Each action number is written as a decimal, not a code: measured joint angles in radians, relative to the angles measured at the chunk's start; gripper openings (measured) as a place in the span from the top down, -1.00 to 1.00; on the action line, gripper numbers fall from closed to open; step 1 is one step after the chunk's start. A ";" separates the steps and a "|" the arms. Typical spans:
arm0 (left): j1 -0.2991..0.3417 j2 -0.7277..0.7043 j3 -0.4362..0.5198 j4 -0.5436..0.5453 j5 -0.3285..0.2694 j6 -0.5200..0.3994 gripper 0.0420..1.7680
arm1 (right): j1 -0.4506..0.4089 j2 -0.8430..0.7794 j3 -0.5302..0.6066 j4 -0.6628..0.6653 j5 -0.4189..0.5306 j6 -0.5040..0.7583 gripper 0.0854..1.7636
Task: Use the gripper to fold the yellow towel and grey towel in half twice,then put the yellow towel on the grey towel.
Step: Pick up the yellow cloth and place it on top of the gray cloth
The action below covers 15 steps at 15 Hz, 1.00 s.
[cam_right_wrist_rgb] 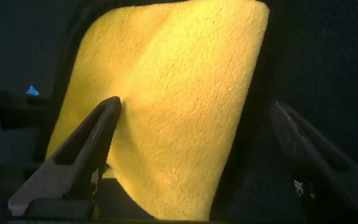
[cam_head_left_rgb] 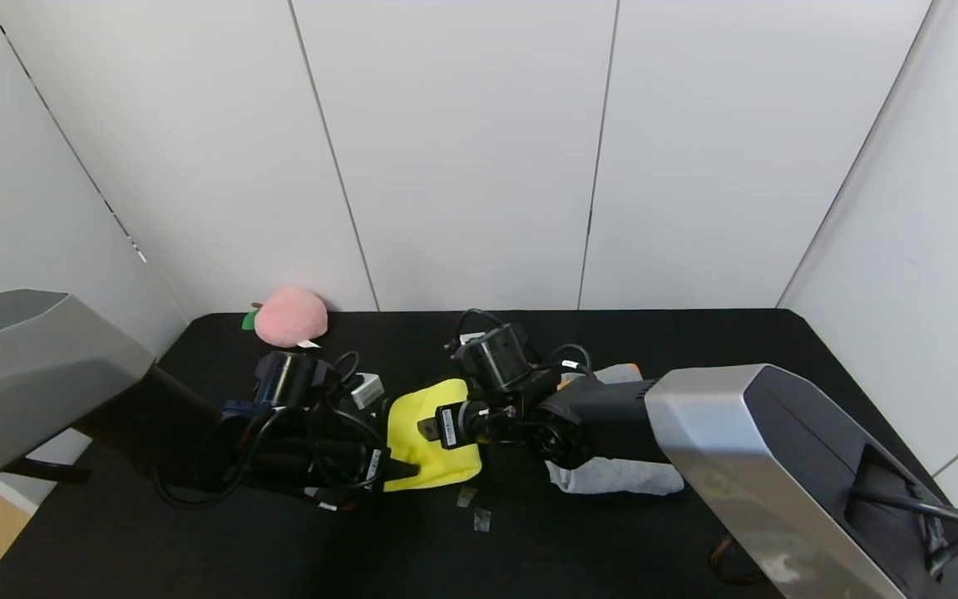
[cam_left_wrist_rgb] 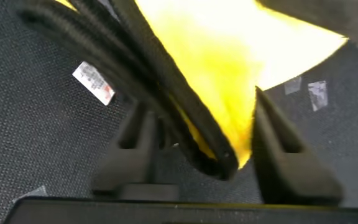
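The yellow towel (cam_head_left_rgb: 437, 445) lies folded on the black table (cam_head_left_rgb: 695, 341) in the middle. My left gripper (cam_head_left_rgb: 402, 470) is low at its near left corner. In the left wrist view its fingers (cam_left_wrist_rgb: 284, 155) stand apart on either side of the towel's dark-edged corner (cam_left_wrist_rgb: 219, 158). My right gripper (cam_head_left_rgb: 429, 428) is open over the towel's right side. One of its fingers (cam_right_wrist_rgb: 95, 146) presses on the yellow towel (cam_right_wrist_rgb: 179, 99) and the other hangs over bare table. The grey towel (cam_head_left_rgb: 616, 476) lies to the right, mostly hidden under my right arm, with an orange patch (cam_head_left_rgb: 630, 367) showing at its far end.
A pink plush peach (cam_head_left_rgb: 290, 316) sits at the back left by the wall. Small bits of tape (cam_head_left_rgb: 474, 509) lie on the table just in front of the yellow towel. A white tag (cam_left_wrist_rgb: 93, 81) lies on the table beside the towel's edge. White walls enclose the back and sides.
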 joint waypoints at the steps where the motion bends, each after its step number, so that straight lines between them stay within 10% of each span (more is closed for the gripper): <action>1: -0.001 0.003 0.000 0.000 0.000 0.000 0.16 | 0.000 0.000 0.000 0.000 0.000 0.000 -0.94; 3: -0.003 0.006 0.001 -0.010 0.001 0.000 0.85 | -0.001 0.000 0.000 0.000 0.000 0.000 -0.94; 15: -0.008 0.013 0.014 -0.031 0.004 0.000 0.84 | 0.015 0.029 0.000 -0.023 0.026 -0.003 -0.77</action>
